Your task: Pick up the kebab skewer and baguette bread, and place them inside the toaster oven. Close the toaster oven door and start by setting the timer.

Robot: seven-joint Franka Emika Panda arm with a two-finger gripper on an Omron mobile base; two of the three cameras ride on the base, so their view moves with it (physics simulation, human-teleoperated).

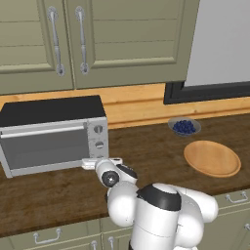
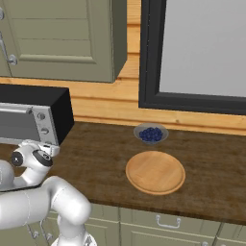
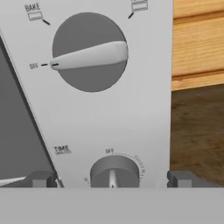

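Toaster oven [image 1: 51, 134] sat on the table [image 1: 156, 146] with its door [image 1: 44, 146] shut. Gripper [image 3: 111, 179] hovered just before the timer knob [image 3: 114, 173], jaws spread wide either side, likely lined up to grip and turn it. Wooden plate [image 2: 155, 172] lay bare.

The arm [image 1: 161, 215] is built of glossy white, rounded shells, bulging like smooth bulbs at each link. A dark, near-black band rings the joint between the near links, and a smaller dark collar sits at the wrist. A round dark cap with a pale centre closes the side of the wrist joint. The hand [image 1: 100, 162] is a flat, pale grey-white block. Two small, dark grey, blocky fingertips [image 3: 41, 178] end the gripper [image 3: 111, 179].
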